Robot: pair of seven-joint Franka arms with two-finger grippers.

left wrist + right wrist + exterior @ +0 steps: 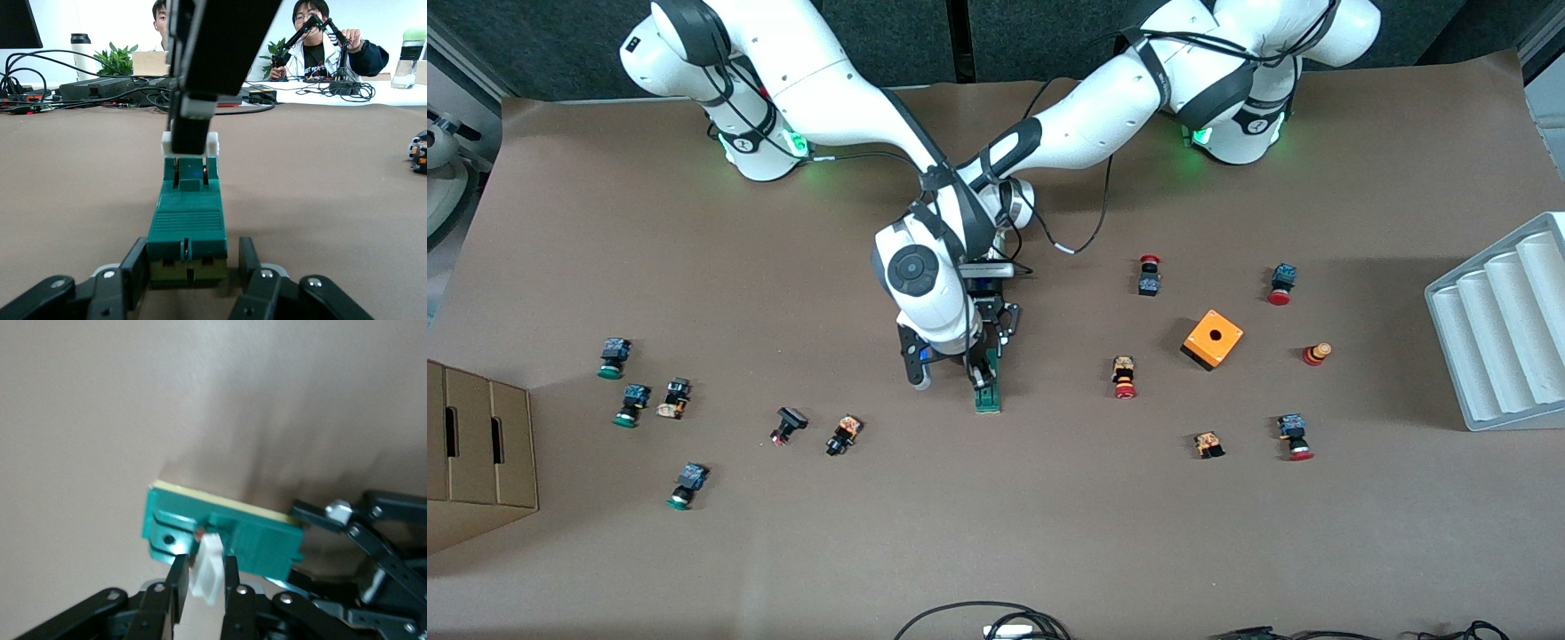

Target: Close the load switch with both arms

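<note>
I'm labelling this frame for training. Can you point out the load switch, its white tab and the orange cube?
load switch (187, 223): left wrist view, ribbed green top face.
white tab (206, 573): right wrist view, middle of the tab between the right tool's fingers.
orange cube (1221, 341): front view, top face beside its hole.

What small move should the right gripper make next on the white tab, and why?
Probably the right gripper should swing the white tab down toward the load switch. Its fingers already pinch the tab, which still stands up from the green body, while the left gripper is closing around the other end on the table.
</note>
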